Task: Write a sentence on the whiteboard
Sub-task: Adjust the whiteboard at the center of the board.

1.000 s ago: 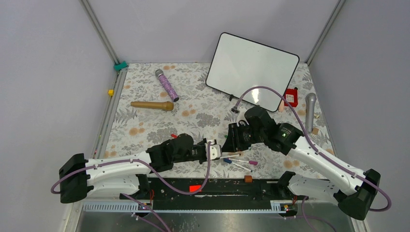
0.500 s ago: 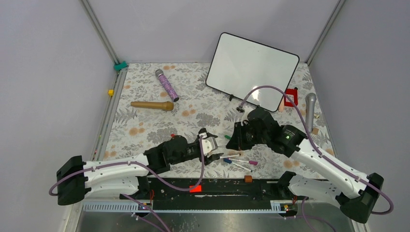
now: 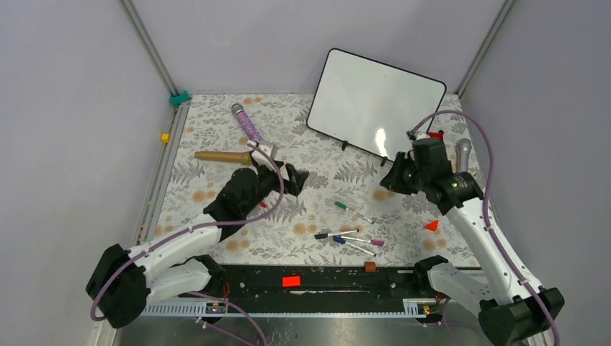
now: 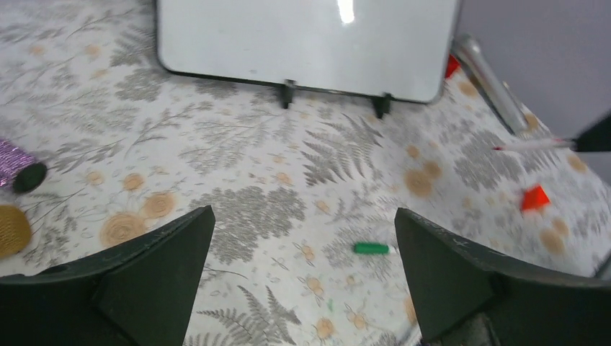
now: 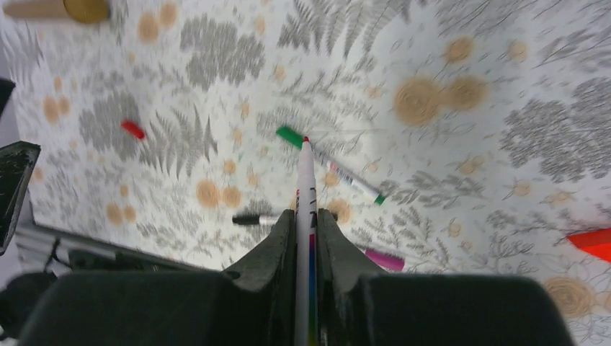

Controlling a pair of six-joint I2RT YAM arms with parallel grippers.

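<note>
Top external view, left side: a tan microphone [image 3: 225, 156] and a purple microphone [image 3: 248, 126] lie on the floral-covered counter [image 3: 194, 202], clear of the work. The left gripper [image 3: 288, 173] hangs just beside them, raised above the counter. The left wrist view shows its jaws spread wide with nothing between them: released and empty.

Centre: a loose red cap [image 3: 261, 204] lies near the left arm. A green-capped marker [image 3: 353, 211] and a small cluster of spare markers [image 3: 349, 239] lie toward the near edge, untouched.

Centre-right, rear: the whiteboard [image 3: 375, 94] stands tilted on its two feet at the back of the counter. Its face is blank; no sentence appears on it.

Right: the right gripper [image 3: 395, 179] is below the board's lower right corner, near it but apart. The right wrist view shows it clenched on a white marker [image 5: 306, 173] with the red tip bare and pointing forward. An orange triangle [image 3: 431, 225] lies on the counter beside the right arm.

Assessment: the uncapping appears complete and the approach to the board is in hand; writing has not begun. The next move calls for turning the tip to face the board and bringing it into light contact near the upper left of the surface. Too firm a press could tip the freestanding board back.
</note>
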